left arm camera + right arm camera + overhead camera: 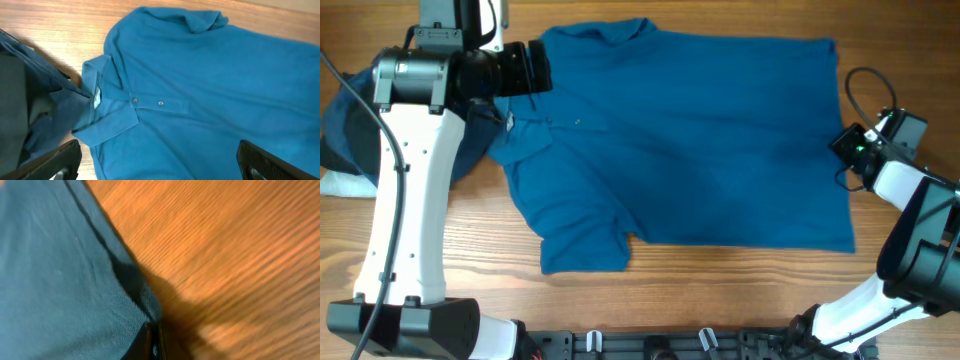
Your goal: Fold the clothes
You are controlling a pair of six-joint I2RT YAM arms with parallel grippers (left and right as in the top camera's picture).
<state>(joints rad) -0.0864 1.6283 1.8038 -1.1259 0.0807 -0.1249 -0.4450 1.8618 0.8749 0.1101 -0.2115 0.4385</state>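
Observation:
The mid-blue polo shirt [700, 140] lies spread flat on the wooden table, with its collar to the left and its hem to the right. In the left wrist view the shirt [210, 80] shows its collar [100, 90] and buttoned placket [160, 104]. My left gripper [542, 68] hovers over the collar end, open and empty, its fingers [160, 160] wide apart above the chest fabric. My right gripper [847, 148] sits at the hem's right edge. In the right wrist view its fingers [152, 342] are pressed together on the shirt's hem edge [50, 270].
A pile of darker blue and grey clothing [340, 120] lies at the table's left edge beside the collar, and it also shows in the left wrist view [30, 105]. A white item [345, 183] lies below it. Bare wood [470, 240] surrounds the shirt.

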